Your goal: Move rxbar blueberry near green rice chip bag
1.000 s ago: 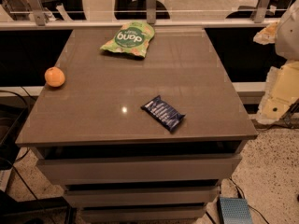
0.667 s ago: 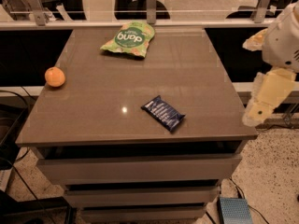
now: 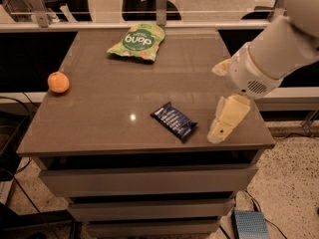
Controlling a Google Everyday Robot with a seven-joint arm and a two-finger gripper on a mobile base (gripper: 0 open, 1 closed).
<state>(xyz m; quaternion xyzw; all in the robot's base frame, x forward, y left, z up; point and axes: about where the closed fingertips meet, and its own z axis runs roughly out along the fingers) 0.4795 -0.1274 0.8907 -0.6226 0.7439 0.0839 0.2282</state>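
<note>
Dark blue snack bar point(image 3: 174, 121) is laid on the table point(image 3: 114, 91), its long axis slanted toward the pincer point(image 3: 224, 94), which is held spread just right of it.

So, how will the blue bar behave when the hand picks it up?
The rxbar blueberry lies flat on the table, so it probably will not roll or tip. Its shiny wrapper may be slippery, and being small it is likely light. The hand hovers beside it near the table's front corner, not touching.
</note>
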